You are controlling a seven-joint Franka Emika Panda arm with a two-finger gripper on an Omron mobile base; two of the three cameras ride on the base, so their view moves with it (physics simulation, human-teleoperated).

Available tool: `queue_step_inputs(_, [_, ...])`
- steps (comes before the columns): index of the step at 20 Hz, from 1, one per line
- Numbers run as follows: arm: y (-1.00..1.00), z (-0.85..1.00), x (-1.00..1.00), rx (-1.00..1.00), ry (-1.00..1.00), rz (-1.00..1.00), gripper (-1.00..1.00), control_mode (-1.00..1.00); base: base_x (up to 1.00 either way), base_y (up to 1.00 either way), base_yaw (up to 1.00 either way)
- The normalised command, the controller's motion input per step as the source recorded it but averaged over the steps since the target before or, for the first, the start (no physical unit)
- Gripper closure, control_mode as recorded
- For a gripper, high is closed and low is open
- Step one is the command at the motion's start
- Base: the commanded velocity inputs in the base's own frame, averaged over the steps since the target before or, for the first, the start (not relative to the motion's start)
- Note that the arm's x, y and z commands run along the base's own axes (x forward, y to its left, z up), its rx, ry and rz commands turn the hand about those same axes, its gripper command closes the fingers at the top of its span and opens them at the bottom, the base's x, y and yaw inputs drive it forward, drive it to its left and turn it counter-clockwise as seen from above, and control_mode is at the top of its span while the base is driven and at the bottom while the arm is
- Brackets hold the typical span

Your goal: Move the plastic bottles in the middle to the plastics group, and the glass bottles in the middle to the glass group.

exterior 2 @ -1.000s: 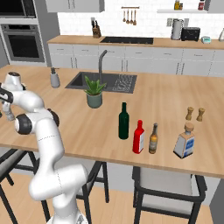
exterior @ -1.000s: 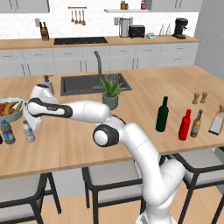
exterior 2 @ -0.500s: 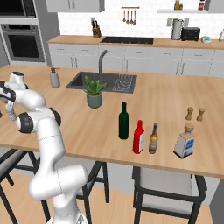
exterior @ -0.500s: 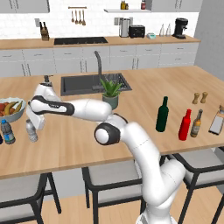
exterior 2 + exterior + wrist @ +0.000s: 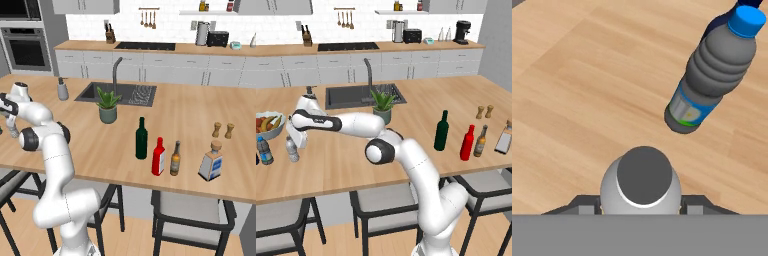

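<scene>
My gripper (image 5: 292,142) is shut on the small clear water bottle (image 5: 292,151) at the counter's left end. The bottle is upright, with its base at or just above the wood. In the hand view its dark grey cap (image 5: 644,179) sits between my fingertips (image 5: 587,205). Just to its left stands the clear bottle with a blue label (image 5: 263,150), which the hand view shows close by (image 5: 712,75). Far to the right stand the tall green wine bottle (image 5: 442,131) and the red bottle (image 5: 467,143). Beyond them are the slim brown bottle (image 5: 480,141) and the flat grey bottle (image 5: 503,139).
A fruit bowl (image 5: 267,125) sits behind the blue-label bottle. A potted plant (image 5: 383,105) stands in front of the sink (image 5: 356,95). Two wooden shakers (image 5: 484,112) are at the right rear. A soap dispenser (image 5: 62,90) stands left of the sink.
My gripper has carried the water bottle a little to the right and then held still. The other bottles have not moved.
</scene>
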Motion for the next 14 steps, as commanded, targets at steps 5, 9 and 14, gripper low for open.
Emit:
queue_step_inputs(5, [0.0, 0.0, 0.0, 0.0, 0.0, 0.0, -1.0, -1.0, 0.0, 0.0, 0.0])
queue_step_inputs(9, [0.0, 0.0, 0.0, 0.0, 0.0, 0.0, -1.0, -1.0, 0.0, 0.0, 0.0])
queue_step_inputs(14, [0.0, 0.0, 0.0, 0.0, 0.0, 0.0, -1.0, -1.0, 0.0, 0.0, 0.0])
